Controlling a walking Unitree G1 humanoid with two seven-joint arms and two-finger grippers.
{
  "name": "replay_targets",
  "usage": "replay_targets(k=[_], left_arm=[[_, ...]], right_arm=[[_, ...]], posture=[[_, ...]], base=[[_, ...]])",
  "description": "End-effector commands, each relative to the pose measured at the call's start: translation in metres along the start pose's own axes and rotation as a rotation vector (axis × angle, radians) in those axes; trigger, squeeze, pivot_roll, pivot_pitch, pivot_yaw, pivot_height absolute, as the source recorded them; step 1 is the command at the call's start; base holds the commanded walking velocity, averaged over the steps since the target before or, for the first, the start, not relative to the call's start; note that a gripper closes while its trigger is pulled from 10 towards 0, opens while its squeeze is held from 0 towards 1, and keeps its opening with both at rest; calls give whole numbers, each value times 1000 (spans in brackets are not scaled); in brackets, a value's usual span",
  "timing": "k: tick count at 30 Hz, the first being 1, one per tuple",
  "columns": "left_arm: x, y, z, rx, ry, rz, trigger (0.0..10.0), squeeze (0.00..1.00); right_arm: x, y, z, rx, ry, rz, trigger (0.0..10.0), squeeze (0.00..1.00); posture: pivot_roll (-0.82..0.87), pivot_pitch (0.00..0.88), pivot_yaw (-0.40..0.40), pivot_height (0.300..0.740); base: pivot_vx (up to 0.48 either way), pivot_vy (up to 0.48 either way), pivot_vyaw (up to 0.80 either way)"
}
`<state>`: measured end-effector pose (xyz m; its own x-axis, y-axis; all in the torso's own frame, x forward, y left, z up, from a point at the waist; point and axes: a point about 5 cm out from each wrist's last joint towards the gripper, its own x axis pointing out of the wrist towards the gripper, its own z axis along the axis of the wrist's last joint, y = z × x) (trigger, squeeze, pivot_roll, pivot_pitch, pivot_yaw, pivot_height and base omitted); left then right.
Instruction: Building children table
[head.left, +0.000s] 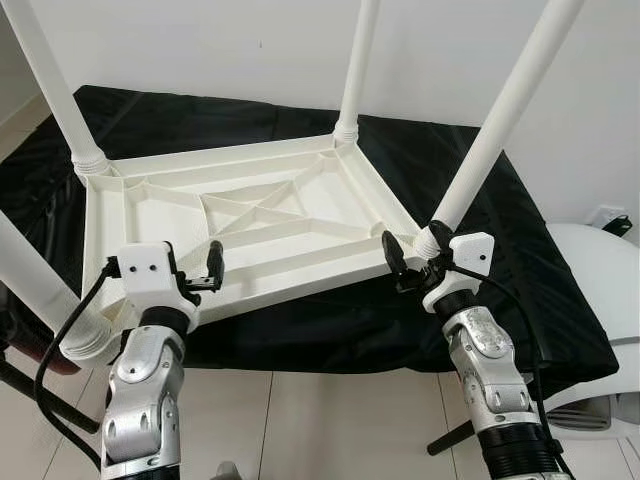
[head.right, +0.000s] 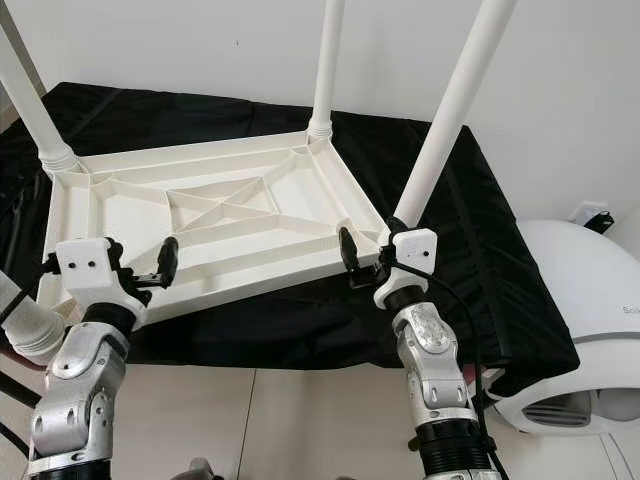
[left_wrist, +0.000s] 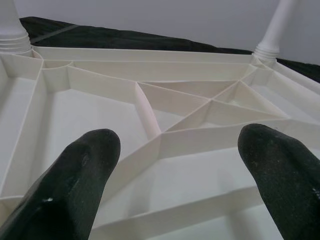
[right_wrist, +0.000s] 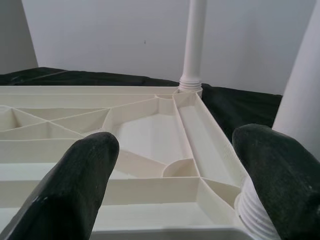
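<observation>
A white plastic children's table (head.left: 250, 215) lies upside down on a black cloth, its ribbed underside facing up. Three legs stand in its corners: far left (head.left: 50, 80), far right (head.left: 358, 60) and near right (head.left: 500, 110). A fourth leg (head.left: 40, 290) leans out to the left by the near-left corner; its seating is hidden. My left gripper (head.left: 203, 273) is open at the table's near edge, fingers spread over the ribs (left_wrist: 150, 115). At the near-right corner my right gripper (head.left: 408, 262) is open, one finger (right_wrist: 272, 170) beside that leg's ribbed base (right_wrist: 252, 212).
The black cloth (head.left: 560, 290) covers a low surface set against a white wall. A white rounded object (head.right: 590, 310) stands at the right. Tiled floor (head.left: 320, 420) lies in front, with dark stand legs (head.left: 20, 385) at the lower left.
</observation>
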<state>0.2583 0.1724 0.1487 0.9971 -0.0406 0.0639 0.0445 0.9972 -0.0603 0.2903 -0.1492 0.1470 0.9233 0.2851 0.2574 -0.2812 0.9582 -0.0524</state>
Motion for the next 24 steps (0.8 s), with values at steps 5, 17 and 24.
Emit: replay_targets(k=[5,17,24], left_arm=[[-1,-2,1,0,-3,3,10000,0],[1,-5,1,3,-11,-1,10000,0],[7,-41,-14,73,78,-233,10000,0]], right_arm=[[-1,-2,1,2,5,1,10000,0],[0,-1,1,0,1,0,10000,0],[-8,-6,-6,-16,23,-44,10000,0]], posture=[[37,0,-78,740],[35,0,-77,740],[7,0,-56,740]], base=[[0,0,0],[0,0,0],[0,0,0]])
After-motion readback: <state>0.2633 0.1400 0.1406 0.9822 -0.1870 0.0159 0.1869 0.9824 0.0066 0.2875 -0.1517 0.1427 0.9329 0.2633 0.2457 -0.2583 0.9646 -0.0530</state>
